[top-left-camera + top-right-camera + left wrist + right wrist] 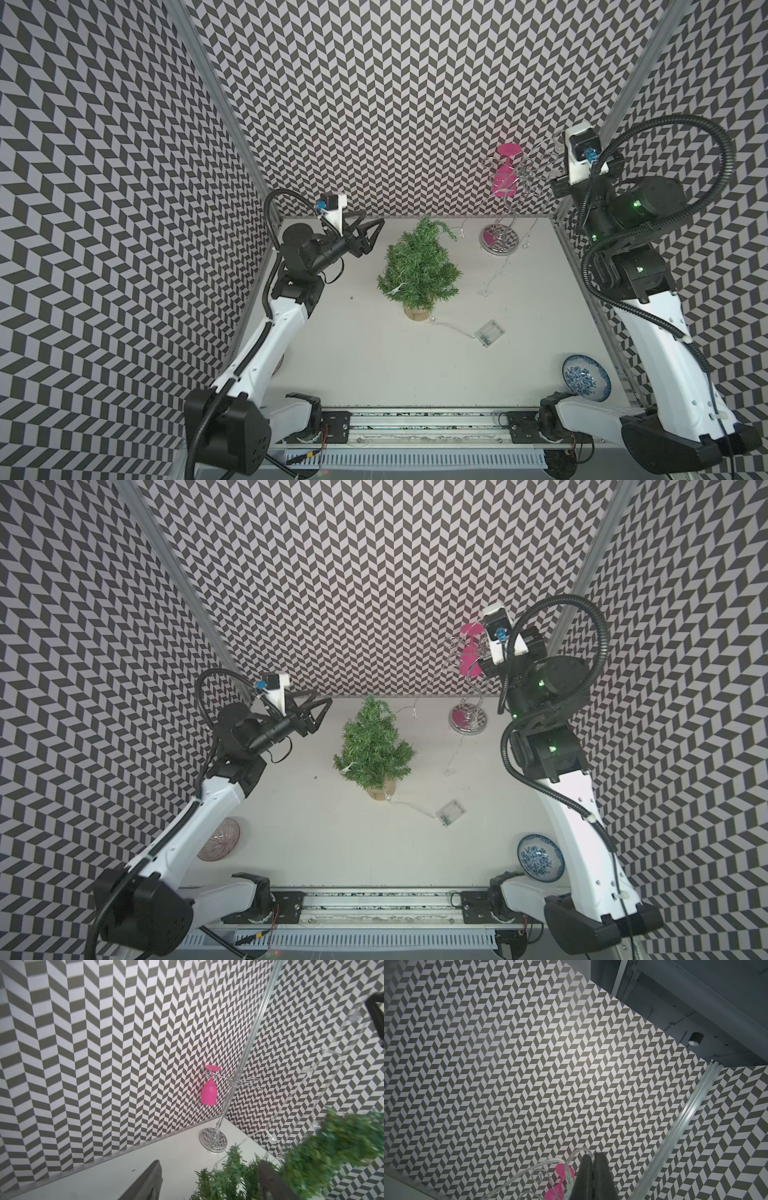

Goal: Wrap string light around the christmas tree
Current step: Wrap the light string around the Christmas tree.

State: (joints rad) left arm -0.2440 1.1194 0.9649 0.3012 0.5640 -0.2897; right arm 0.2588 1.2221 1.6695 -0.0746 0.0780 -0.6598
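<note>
now l hand (371, 224) spread near christmas tree (417, 266); r hand (593, 1157) raised high, pinching string light (490, 332).

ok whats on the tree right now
One short pale stretch of string light lies across the lower branches of the tree. How it runs through or behind the foliage is hidden; the wire comes out again by the base.
</note>
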